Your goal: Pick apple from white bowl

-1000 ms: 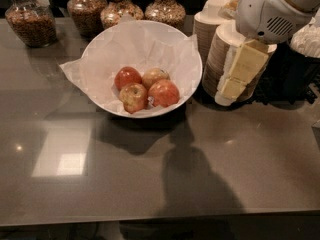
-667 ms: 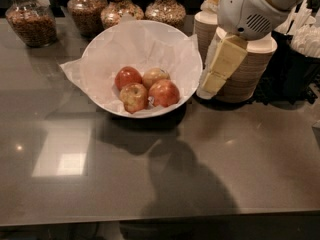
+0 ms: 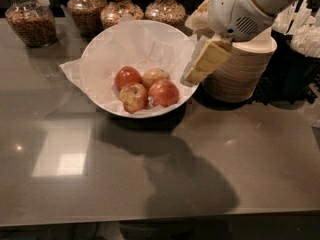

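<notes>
The white bowl (image 3: 113,107), lined with crinkled white paper, stands at the back middle of the grey counter. Several apples lie in it. The apple (image 3: 164,93), the largest and mostly red-pink, lies at the right front of the group. A deep-red apple (image 3: 127,77) lies at the left back, and two yellower ones (image 3: 133,97) (image 3: 154,75) sit beside them. My gripper (image 3: 194,75) hangs from the white wrist at the upper right, tilted down and left, just above the bowl's right rim, right of the apple. It holds nothing.
A stack of beige disposable bowls (image 3: 242,69) stands right behind the gripper. Several glass jars of nuts (image 3: 31,21) line the back edge. A dark holder with white utensils (image 3: 300,44) sits at the far right. The counter's front edge (image 3: 160,219) runs along the bottom.
The gripper has moved left from in front of the stacked beige bowls to the white bowl's right rim. The apples have not moved.
</notes>
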{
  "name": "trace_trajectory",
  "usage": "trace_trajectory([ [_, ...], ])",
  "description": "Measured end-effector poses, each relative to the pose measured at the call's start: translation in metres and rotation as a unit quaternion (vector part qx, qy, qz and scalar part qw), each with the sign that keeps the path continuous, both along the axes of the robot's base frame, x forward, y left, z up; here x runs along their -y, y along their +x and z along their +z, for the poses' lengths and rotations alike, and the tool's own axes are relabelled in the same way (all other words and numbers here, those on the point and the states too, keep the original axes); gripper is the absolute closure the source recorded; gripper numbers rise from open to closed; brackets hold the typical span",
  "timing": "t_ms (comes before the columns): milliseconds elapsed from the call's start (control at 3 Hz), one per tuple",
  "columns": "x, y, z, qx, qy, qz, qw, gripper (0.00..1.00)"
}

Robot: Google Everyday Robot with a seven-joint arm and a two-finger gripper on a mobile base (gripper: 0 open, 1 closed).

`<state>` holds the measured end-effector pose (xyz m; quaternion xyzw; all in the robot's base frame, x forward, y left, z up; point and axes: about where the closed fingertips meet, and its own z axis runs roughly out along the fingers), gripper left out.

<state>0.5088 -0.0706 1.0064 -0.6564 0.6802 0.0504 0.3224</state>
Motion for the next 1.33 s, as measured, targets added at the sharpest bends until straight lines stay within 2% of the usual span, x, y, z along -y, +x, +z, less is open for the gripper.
trace_trajectory([
  [333,0.002,0.006,-0.012,-0.025,0.046,0.004,0.9986,0.22],
  [667,0.001,0.01,-0.033,-0.073,0.107,0.008,0.9916,0.2],
  [1000,-0.003,0.013,-0.046,-0.111,0.144,0.008,0.9834,0.21],
  [1333,-0.007,0.015,-0.052,-0.132,0.16,0.005,0.9781,0.21],
])
